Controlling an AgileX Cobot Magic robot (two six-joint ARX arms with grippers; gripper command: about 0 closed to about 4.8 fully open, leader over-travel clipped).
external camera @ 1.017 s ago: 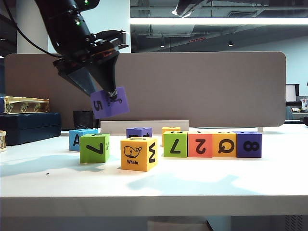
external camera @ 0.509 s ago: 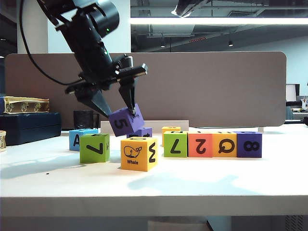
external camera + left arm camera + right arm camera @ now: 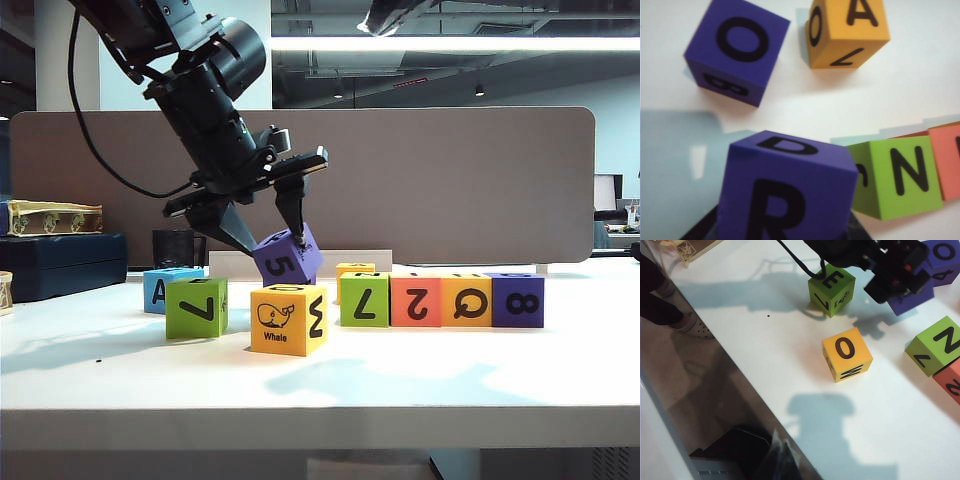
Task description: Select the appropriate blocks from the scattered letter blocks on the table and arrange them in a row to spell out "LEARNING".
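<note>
The left gripper (image 3: 268, 238) pinches a purple R block (image 3: 287, 257) by two opposite faces, tilted in the air just above and behind the yellow whale block (image 3: 288, 320); it looks like a light, matte foam cube, easy to grip on flat sides. To set it beside the green N block (image 3: 364, 299) heading the row, the whale block crowds the approach. The right gripper is partly in sight, shut and idle high above the table.
</note>
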